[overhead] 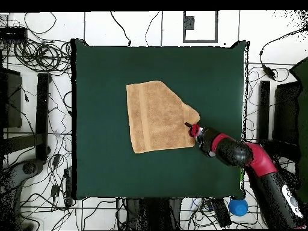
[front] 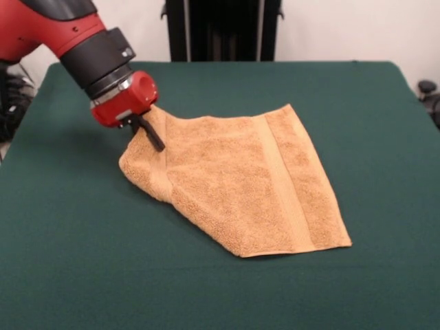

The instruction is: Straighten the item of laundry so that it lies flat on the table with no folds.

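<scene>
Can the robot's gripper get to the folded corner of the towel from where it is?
Probably yes. The gripper is already right at the bunched corner of the towel, with nothing else on the table in its way. Whether its fingers have closed on the cloth is hard to tell.

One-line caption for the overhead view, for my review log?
Sawyer gripper at the folded-over corner of the orange-tan towel, which lies partly unfolded on the green table.
</scene>
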Available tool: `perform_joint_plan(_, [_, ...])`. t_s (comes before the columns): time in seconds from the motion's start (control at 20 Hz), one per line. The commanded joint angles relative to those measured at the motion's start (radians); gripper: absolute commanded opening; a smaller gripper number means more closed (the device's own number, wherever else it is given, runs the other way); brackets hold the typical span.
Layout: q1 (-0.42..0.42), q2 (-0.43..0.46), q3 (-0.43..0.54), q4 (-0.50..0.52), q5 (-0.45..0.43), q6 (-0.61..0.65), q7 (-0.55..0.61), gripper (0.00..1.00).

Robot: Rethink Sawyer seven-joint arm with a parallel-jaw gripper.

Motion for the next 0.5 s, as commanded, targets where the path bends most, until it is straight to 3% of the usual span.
perform_joint_plan(0.05, [0.204,-0.311,-0.117,0.179,-0.084,-0.212,0.302,0.0])
perform_joint_plan(0.2, [0.367,-0.514,-0.25,0.257,-0.083,-0.35,0.527,0.0])
perform_joint_plan(0.3, [0.395,-0.549,-0.276,0.27,-0.037,-0.359,0.515,0.0])
perform_joint_plan(0.5, [0.394,-0.533,-0.308,0.26,0.027,-0.363,0.409,0.0])
